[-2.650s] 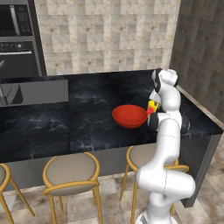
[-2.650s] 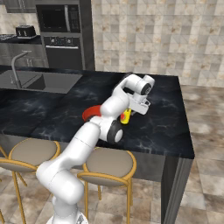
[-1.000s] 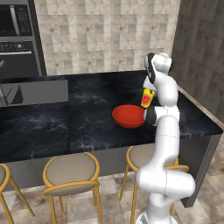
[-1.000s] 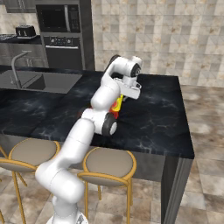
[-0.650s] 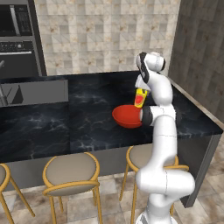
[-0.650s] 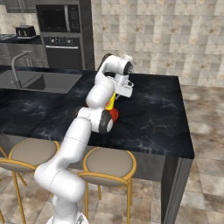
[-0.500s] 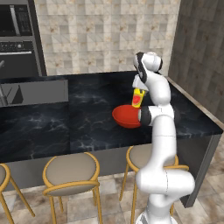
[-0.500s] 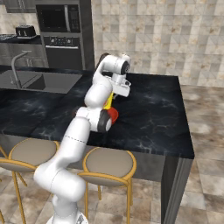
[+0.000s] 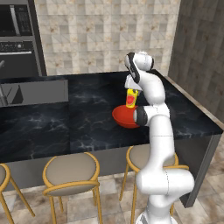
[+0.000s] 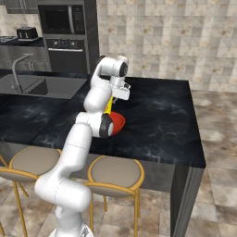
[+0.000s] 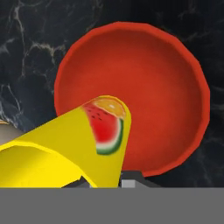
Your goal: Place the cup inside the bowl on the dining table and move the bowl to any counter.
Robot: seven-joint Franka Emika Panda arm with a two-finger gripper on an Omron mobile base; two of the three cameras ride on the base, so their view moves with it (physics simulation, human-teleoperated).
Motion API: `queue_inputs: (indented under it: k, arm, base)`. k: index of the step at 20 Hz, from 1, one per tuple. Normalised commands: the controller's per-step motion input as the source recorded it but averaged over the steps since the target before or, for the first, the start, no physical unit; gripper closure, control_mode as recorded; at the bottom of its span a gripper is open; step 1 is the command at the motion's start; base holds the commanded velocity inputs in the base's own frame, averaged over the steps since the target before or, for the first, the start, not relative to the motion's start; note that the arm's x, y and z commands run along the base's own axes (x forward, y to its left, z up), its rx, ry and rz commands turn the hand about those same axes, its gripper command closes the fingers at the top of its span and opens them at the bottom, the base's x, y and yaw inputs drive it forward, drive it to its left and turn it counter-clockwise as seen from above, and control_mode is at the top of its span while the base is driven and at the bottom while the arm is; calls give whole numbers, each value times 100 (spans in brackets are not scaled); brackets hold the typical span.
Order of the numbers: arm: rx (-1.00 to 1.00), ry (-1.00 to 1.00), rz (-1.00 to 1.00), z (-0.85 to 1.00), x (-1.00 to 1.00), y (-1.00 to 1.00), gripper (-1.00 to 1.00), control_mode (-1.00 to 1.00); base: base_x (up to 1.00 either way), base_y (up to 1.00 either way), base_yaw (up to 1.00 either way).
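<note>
Your claw [image 9: 131,92] is clamped on the cup [image 9: 130,98], which hangs clear of the tabletop [image 9: 87,109] above the bowl [image 9: 123,117]. In the hand view the yellow cup [image 11: 74,144] runs in from 8 o'clock, its watermelon mark facing you and its far end lying over the bowl's [image 11: 144,74] inside, toward the 7 o'clock part of the rim. The red bowl sits flat on the black marble near the stool-side edge. From the right base view the cup [image 10: 108,107] peeks out behind the arm, directly over the bowl [image 10: 117,123]. Three stools [image 9: 71,173] stand below the tabletop edge.
</note>
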Motion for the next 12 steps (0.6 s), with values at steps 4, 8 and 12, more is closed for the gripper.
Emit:
queue_inputs:
  k: [4,8,12]
  arm:
    - [0,-3,0,0,0,0,100,-100]
    - [0,-1,0,-14,0,0,100,-100]
    - [0,-3,0,-27,0,0,100,-100]
  base:
    - [0,0,0]
    - [0,0,0]
    - [0,0,0]
